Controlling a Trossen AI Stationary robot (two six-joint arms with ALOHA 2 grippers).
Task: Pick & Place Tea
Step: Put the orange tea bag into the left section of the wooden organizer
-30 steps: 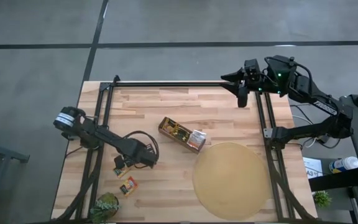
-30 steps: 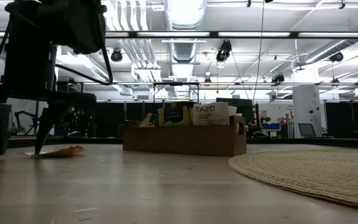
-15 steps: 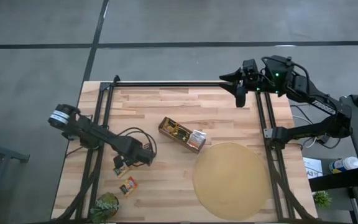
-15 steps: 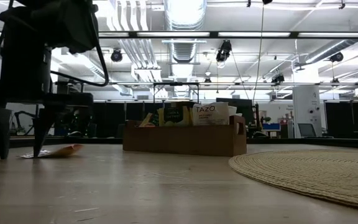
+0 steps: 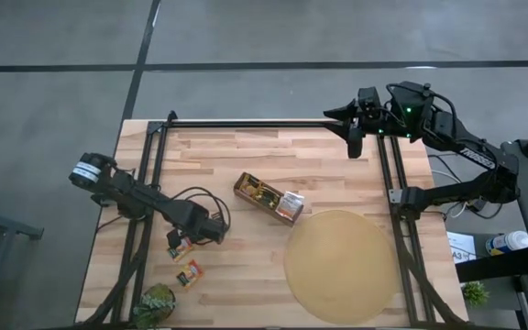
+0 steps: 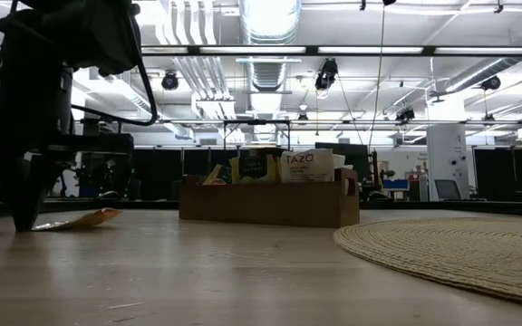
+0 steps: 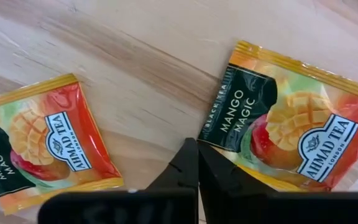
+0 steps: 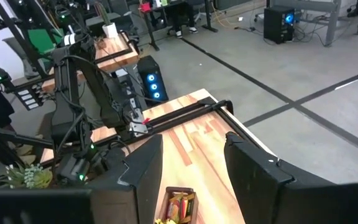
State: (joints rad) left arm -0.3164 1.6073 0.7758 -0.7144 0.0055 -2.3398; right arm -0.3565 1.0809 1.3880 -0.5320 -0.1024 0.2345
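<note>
High view: the left gripper is seen low over the wooden surface, well to the left of the brown box, at a mango tea sachet. A second sachet lies just below the first, farther from the box. The round mat lies just off the box's lower right end. The right gripper is held above the far right edge of the surface, well apart from the box.

Low view: the left gripper is planted on the surface with its jaws together, at the edge of a flat sachet, left of the box.

Left wrist view: the jaws are shut, tips meeting at the corner of the nearer sachet; whether that corner is pinched cannot be told. The other sachet lies beside it, apart.

Right wrist view: the jaws stand apart, with nothing between them.
</note>
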